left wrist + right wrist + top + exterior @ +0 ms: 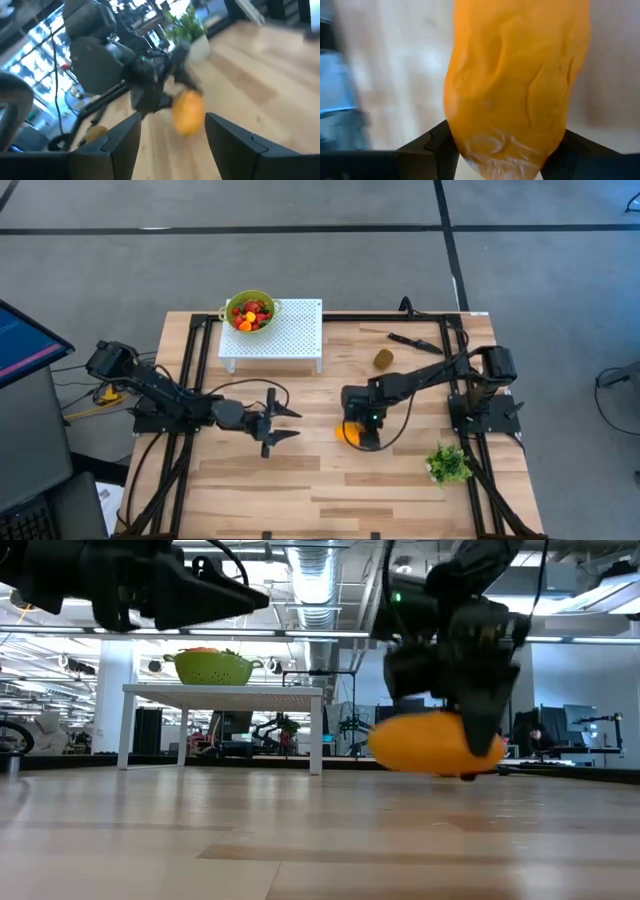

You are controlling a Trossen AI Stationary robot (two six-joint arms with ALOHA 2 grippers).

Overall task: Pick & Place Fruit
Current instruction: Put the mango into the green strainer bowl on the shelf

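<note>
My right gripper [360,434] is at the middle of the table, slanting down, shut on the elongated orange fruit [348,433], which fills the right wrist view [515,85]. My left gripper [290,423] hovers open to the fruit's left and points level at it, so the fruit shows between its fingers [187,112]. A brownish kiwi-like fruit [383,358] lies on the table farther back. Small red and orange berries [251,313] fill a green colander [233,304], which stands on a white perforated stand [295,335]. My right gripper pinches the orange fruit between its two fingers [437,147], near one end [500,155]. The rest of the fruit reaches out past the fingertips. The fingers come from above, slanting down. The fruit lies about level just over the table [435,743]; I cannot tell whether it is clear.
A black knife [415,341] lies at the far right, and a green leafy bunch [449,464] stands near the right front. The wood in front of both grippers is bare. Black frame rails run along both sides of the table.
</note>
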